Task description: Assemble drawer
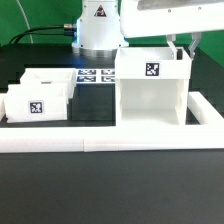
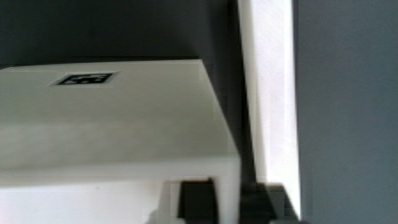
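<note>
The white drawer shell [image 1: 150, 90] stands upright at the exterior view's right, with a square tag on its upper front face. My gripper [image 1: 183, 50] reaches down from above onto the top edge of the shell's right wall. In the wrist view the gripper [image 2: 231, 205] has a dark finger on each side of the thin white wall [image 2: 267, 90] and is shut on it. A tagged face of the shell [image 2: 107, 120] lies beside the wall. Two small open-top trays [image 1: 50, 82] [image 1: 35, 105] with tags stand one behind the other at the exterior view's left.
The marker board [image 1: 95, 75] lies flat behind, between the trays and the shell. The long low white border rail [image 1: 110, 140] runs along the front and turns up at the right [image 1: 205, 110]. The arm's white base [image 1: 97, 30] stands at the back.
</note>
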Action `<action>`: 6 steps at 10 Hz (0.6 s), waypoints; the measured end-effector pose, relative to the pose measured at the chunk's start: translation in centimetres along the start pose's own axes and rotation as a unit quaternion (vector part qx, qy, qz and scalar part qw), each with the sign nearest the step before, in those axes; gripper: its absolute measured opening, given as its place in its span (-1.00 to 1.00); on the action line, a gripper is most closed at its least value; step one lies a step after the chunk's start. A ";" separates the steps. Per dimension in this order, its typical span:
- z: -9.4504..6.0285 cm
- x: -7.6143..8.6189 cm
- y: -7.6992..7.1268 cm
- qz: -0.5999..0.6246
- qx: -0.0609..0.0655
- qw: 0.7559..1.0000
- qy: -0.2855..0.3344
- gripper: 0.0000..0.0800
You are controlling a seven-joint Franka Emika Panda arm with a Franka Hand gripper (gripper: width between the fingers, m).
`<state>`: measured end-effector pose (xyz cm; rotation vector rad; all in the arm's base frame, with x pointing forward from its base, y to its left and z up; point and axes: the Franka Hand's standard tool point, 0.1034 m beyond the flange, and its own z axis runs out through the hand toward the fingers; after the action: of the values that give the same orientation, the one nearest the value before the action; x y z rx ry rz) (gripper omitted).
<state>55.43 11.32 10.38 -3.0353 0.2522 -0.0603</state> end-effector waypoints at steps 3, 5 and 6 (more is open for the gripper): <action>0.0 -0.1 -0.3 0.102 0.004 0.995 -0.001 -0.90; 0.1 0.0 -0.6 0.192 0.004 0.981 -0.004 -0.90; 0.2 0.5 -0.8 0.235 0.006 0.972 -0.004 -0.90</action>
<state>56.03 12.03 10.29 -2.8724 0.9528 -0.0128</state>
